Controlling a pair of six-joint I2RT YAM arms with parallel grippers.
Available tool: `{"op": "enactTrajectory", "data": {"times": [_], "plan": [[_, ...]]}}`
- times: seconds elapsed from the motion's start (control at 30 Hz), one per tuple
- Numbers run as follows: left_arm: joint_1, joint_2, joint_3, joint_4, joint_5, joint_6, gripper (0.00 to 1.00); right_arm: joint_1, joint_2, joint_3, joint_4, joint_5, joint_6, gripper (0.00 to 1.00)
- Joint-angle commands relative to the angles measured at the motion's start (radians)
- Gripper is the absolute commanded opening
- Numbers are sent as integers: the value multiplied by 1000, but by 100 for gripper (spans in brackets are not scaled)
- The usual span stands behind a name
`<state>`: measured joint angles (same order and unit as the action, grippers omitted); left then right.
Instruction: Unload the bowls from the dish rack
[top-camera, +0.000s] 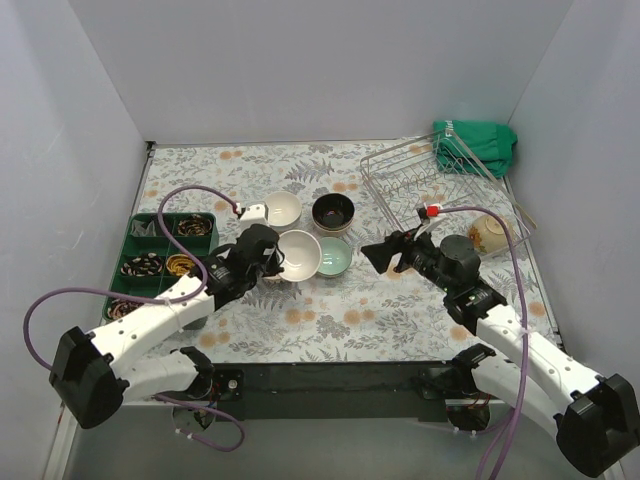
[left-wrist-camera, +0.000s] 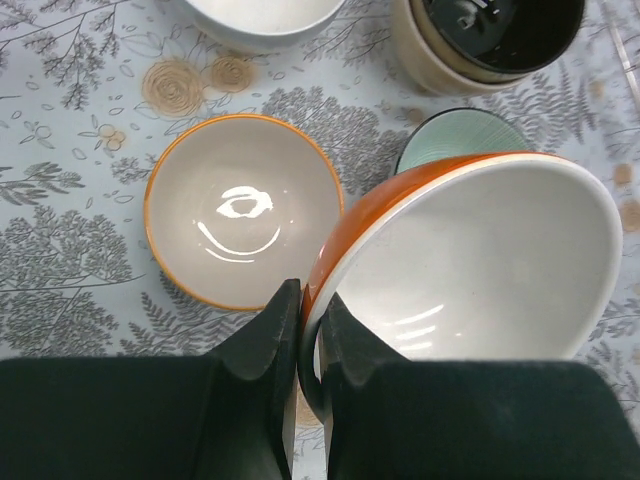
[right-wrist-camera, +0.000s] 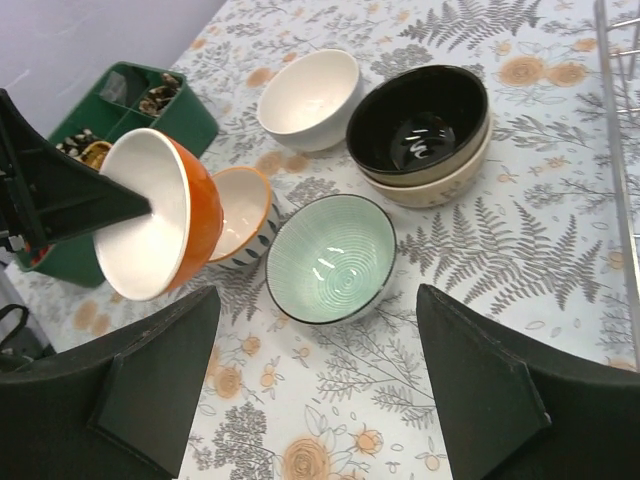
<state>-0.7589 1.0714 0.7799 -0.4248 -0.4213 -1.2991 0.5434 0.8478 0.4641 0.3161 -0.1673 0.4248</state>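
My left gripper (left-wrist-camera: 308, 297) is shut on the rim of an orange bowl (left-wrist-camera: 470, 250) with a white inside, held tilted above the table. Under it stands a striped bowl with an orange rim (left-wrist-camera: 240, 208). A pale teal bowl (right-wrist-camera: 332, 258) sits just ahead of my open right gripper (right-wrist-camera: 320, 385), which holds nothing. Behind it, a dark brown bowl (right-wrist-camera: 420, 125) is nested in a cream bowl (right-wrist-camera: 445, 185), with a white bowl (right-wrist-camera: 308, 95) to their left. The silver wire dish rack (top-camera: 420, 175) stands at the back right. A speckled tan bowl (top-camera: 487, 233) lies near the rack's front right corner.
A green compartment tray (top-camera: 160, 258) holding small items sits at the left. A green cloth (top-camera: 478, 142) is bunched behind the rack. Grey walls close in the table on three sides. Purple cables loop over both arms.
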Motion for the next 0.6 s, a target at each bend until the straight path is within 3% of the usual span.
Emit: {"op": "enactTrajectory", "data": {"times": [0.0,0.27,0.57], "plan": [[67,64,93,-146,-10,56,0,0,-38,54,-84,91,-84,88],[242,139,127,-150,127,164,0,-2,-72,64,-141,141,-141,88],[277,260,140,-114,207,208,0,0,-82,62,-176,163,-164,88]]}}
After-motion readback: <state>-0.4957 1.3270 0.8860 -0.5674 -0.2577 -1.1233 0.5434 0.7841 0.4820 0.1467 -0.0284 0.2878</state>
